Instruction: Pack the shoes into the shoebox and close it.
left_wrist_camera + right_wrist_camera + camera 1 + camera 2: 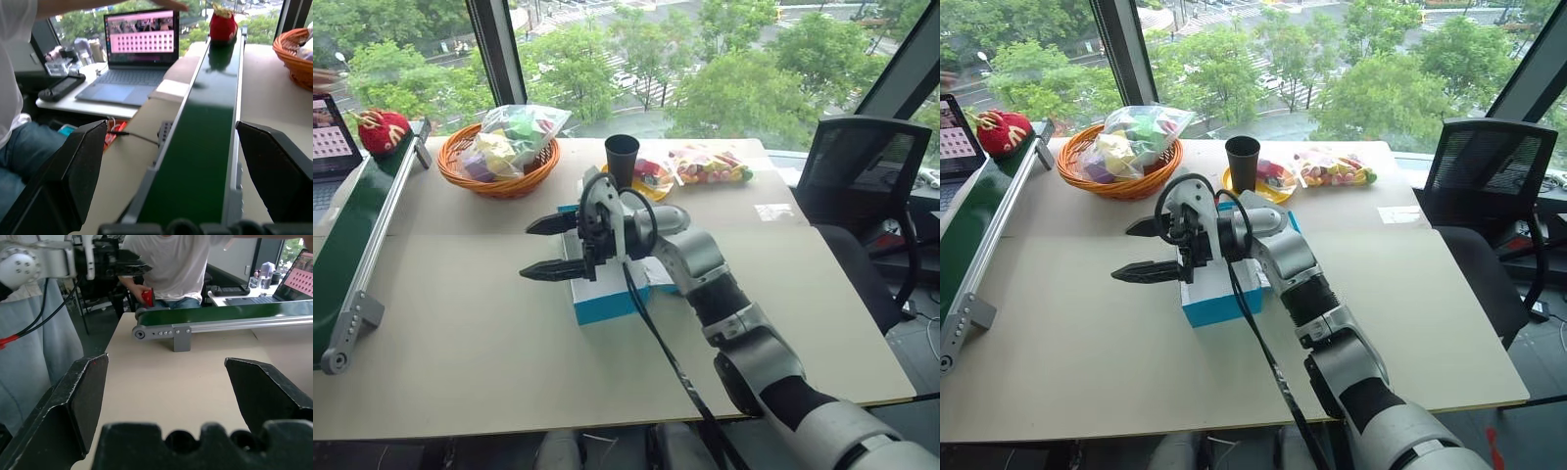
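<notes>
Our right gripper (551,247) is wide, empty, over the shoebox (607,299); left gripper (171,161) wide. A red shoe (382,130) at ten o'clock on the conveyor (357,245) risks an overreach.

An office or lab: a laptop (139,54) on a desk, an office chair (862,176), a conveyor belt (195,147).

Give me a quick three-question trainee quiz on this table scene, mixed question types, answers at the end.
1. True or false: the right gripper has its jaws open.
2. The small red shoe with cream laces sits on: A) the long green conveyor belt; B) the orange wicker basket; C) the turquoise cardboard shoebox.
3. Fill in: the tall black cup stands on a ____ plate.
Key: 1 true; 2 A; 3 yellow.
</notes>
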